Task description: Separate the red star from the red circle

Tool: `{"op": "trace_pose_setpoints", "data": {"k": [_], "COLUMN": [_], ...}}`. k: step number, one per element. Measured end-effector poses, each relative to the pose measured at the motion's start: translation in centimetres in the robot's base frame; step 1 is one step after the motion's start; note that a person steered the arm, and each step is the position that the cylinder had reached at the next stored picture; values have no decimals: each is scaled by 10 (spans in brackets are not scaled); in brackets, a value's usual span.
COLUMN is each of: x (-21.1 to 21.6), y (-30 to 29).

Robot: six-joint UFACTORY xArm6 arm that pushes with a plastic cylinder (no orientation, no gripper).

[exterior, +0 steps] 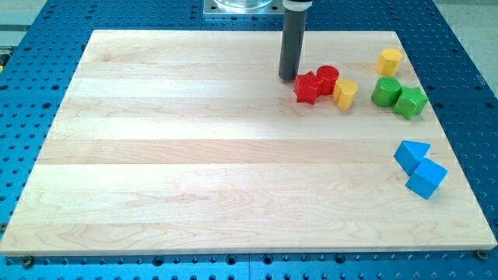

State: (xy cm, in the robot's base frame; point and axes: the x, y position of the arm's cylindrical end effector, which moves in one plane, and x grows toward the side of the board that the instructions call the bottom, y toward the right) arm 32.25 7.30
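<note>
The red star (307, 88) lies in the upper right part of the wooden board (194, 155). The red circle (327, 78) touches it on its upper right side. A yellow block (345, 93) sits against the red pair on the right. My tip (288, 78) stands just to the upper left of the red star, very close to it, and I cannot tell if it touches.
A second yellow block (390, 61) lies near the board's top right. Two green blocks (385, 91) (410, 102) sit side by side to the right of the yellow one. A blue triangle (411, 155) and a blue cube (426, 178) lie together near the right edge.
</note>
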Motion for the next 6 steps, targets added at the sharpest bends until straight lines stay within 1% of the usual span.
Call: {"op": "trace_pose_setpoints", "data": {"k": [1, 3, 5, 6], "x": [7, 4, 34, 39], "y": [1, 16, 15, 15]}}
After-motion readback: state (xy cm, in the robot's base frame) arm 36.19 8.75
